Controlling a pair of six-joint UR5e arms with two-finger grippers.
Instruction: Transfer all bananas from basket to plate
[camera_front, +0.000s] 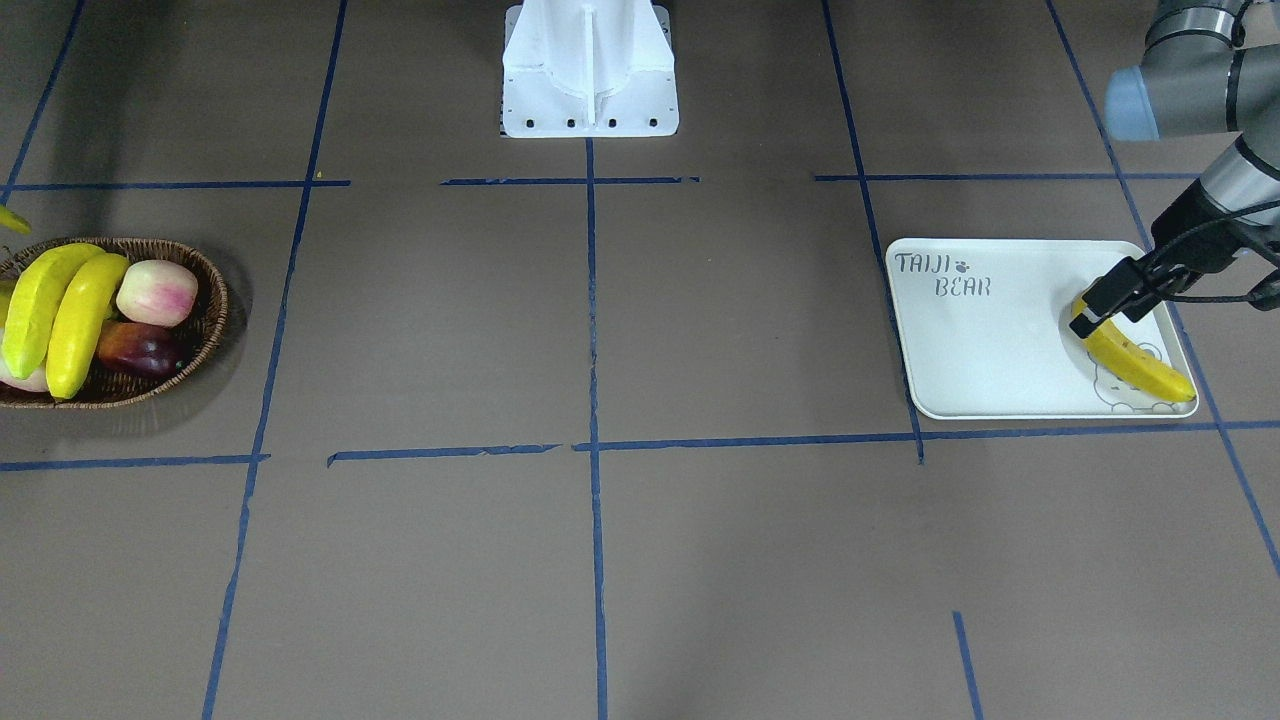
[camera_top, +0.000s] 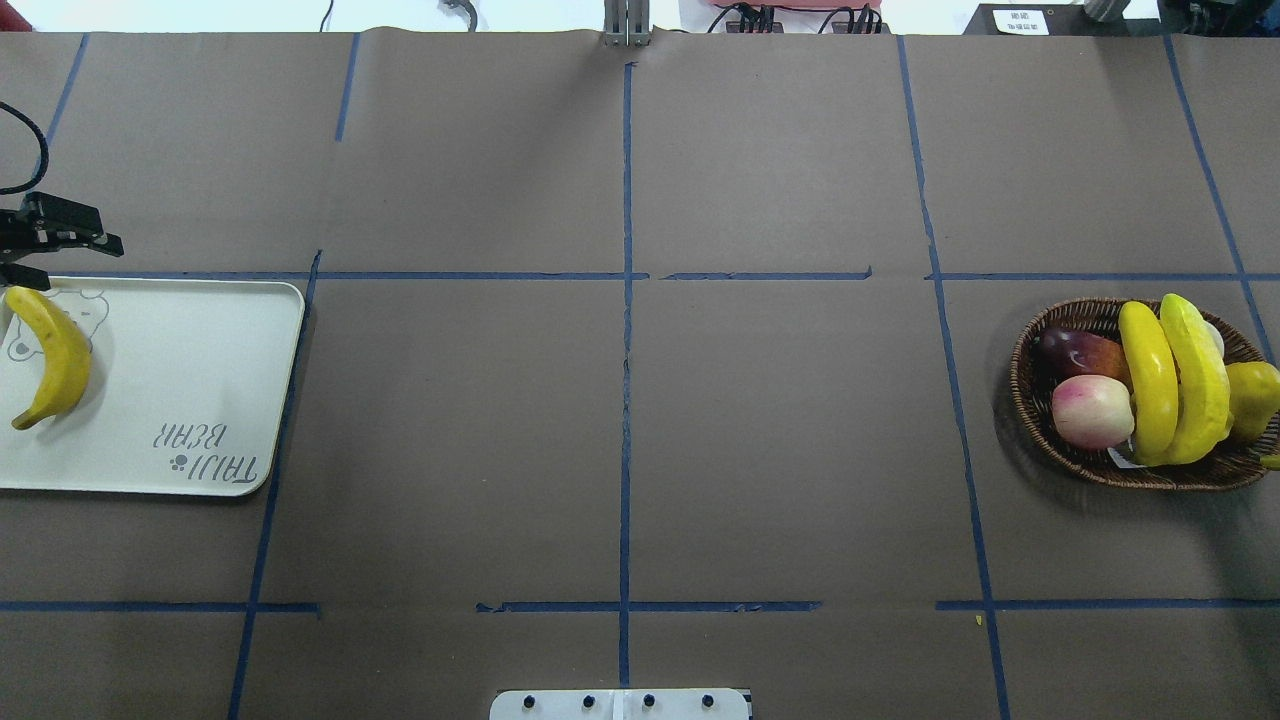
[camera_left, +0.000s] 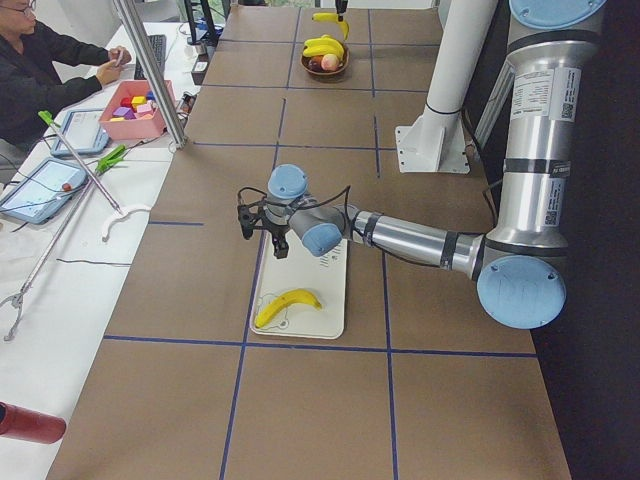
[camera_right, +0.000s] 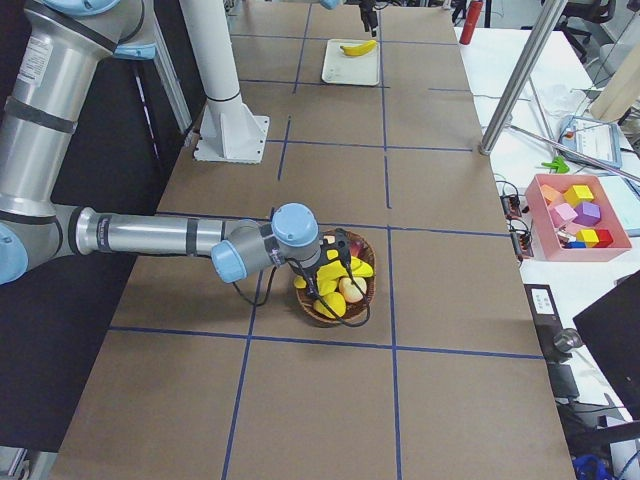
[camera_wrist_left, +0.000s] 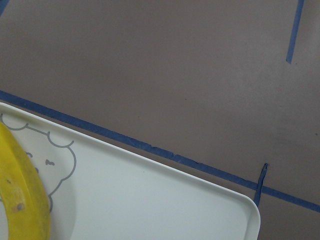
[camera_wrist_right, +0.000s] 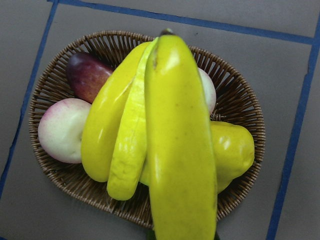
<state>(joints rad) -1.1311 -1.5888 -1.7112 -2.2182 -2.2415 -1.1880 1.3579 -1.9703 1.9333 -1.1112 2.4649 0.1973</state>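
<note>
Plate (camera_front: 980, 340) sits by the counter's left end edge; a golden banana (camera_front: 1135, 358) lies on its bear corner. The left gripper (camera_left: 264, 243) hovers above, fingers spread, empty.

Basket (camera_front: 205, 330) at right end edge holds two bananas (camera_front: 60, 310). A third banana (camera_wrist_right: 182, 150) hangs over it beneath the right gripper (camera_right: 336, 250), held in its fingers.

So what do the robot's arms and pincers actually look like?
Both arms are round silver-grey tubes joined by darker grey joints with pale blue caps. The left arm carries white printed stickers, and a thin black cable loops beside its black pincer. The right arm looks the same, with a black cable at its wrist too.
</note>
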